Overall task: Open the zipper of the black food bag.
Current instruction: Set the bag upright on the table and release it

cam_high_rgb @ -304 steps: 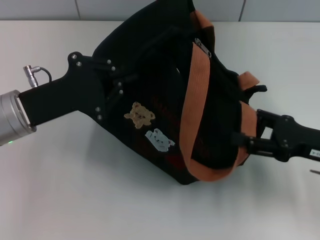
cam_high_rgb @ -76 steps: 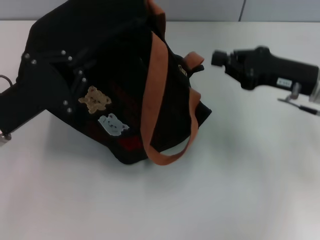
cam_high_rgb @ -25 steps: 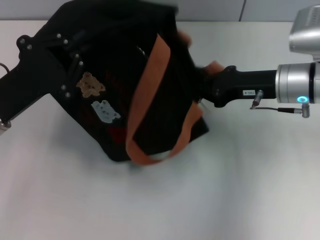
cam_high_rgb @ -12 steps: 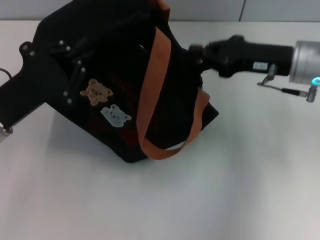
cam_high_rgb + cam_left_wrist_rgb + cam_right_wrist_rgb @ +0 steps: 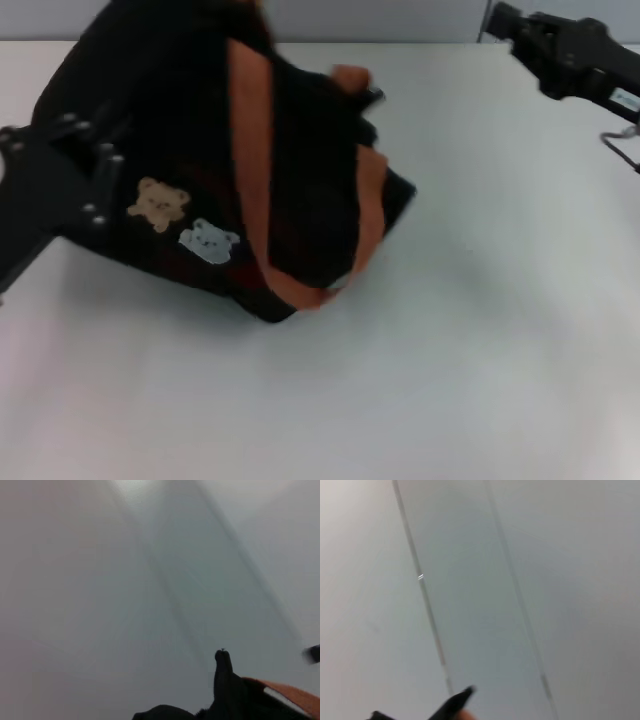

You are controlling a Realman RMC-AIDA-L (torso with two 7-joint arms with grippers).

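Black food bag [image 5: 200, 150] is lying tilted on the table [image 5: 450, 380], orange straps draped over it; left gripper [image 5: 70, 180] is holding it, right gripper [image 5: 560, 50] is hovering apart.

Food bag [image 5: 300, 170] on table [image 5: 480, 350], left-centre; left gripper [image 5: 50, 190] at its left side; right gripper [image 5: 520, 25] far right, apart.

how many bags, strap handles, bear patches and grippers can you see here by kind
black food bag: 1
orange-brown strap handles: 2
bear patches, tan and white: 2
grippers, left gripper on the bag, right gripper away from it: 2
Total: 7
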